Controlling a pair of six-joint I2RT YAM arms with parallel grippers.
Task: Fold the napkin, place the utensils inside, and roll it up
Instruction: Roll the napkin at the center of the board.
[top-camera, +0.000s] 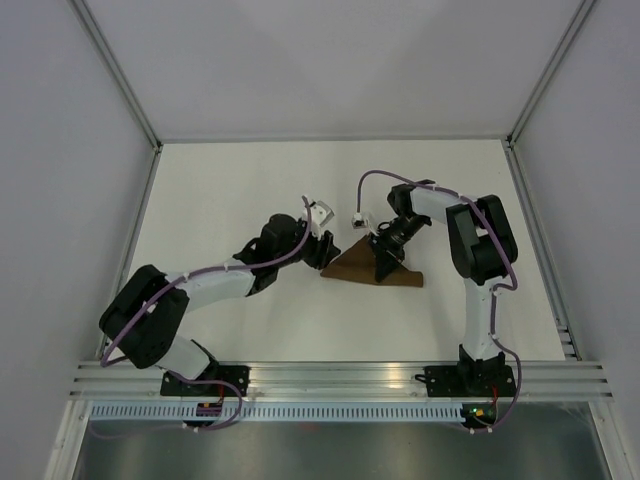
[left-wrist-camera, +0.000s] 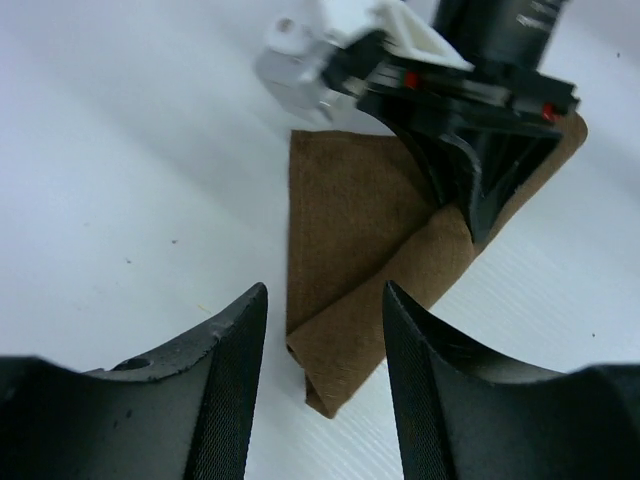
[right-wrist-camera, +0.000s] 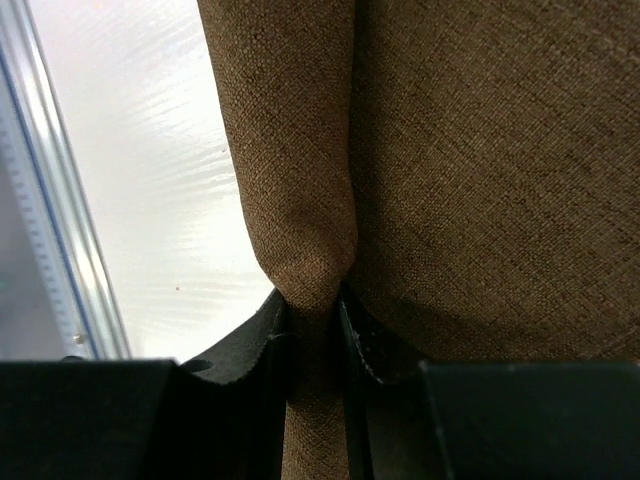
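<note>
The dark brown napkin (top-camera: 352, 268) lies partly folded mid-table, one flap doubled over. My right gripper (top-camera: 383, 264) is shut on a raised fold of the napkin (right-wrist-camera: 480, 170), the cloth pinched between its fingertips (right-wrist-camera: 313, 300). My left gripper (top-camera: 318, 252) hangs open just off the napkin's left corner, nothing between its fingers. In the left wrist view the folded corner of the napkin (left-wrist-camera: 350, 240) lies beyond the open left gripper (left-wrist-camera: 325, 295), and the right gripper (left-wrist-camera: 478, 195) presses into the cloth behind it. The utensils are out of view.
White enclosure walls stand on three sides of the white table (top-camera: 220, 190). An aluminium rail (top-camera: 340, 378) runs along the near edge by the arm bases, and a metal frame strip (right-wrist-camera: 50, 220) shows left of the napkin in the right wrist view.
</note>
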